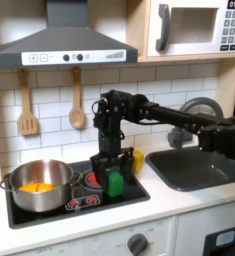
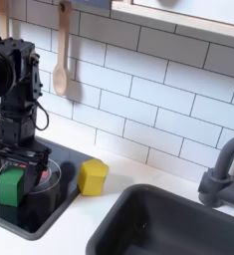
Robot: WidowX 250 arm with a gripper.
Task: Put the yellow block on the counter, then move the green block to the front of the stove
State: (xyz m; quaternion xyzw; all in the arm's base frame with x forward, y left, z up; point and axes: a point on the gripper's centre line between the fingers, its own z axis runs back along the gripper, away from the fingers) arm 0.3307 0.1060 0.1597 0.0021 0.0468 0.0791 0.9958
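The hand (image 1: 113, 172) (image 2: 11, 174) stood over the stove (image 1: 49, 209) (image 2: 51, 204), its fingers open around the green block (image 1: 115, 183) (image 2: 10, 186), a small bright green cuboid standing upright. The yellow block (image 1: 137, 160) (image 2: 93, 176), a rounded-edged piece of similar size, lay just beside the hand on the off-white surface (image 1: 179, 205) (image 2: 79, 224).

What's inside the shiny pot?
The pot on the stove holds an orange-yellow toy food piece. The pot's wall hides the rest of its bottom, so anything under the piece can't be seen.
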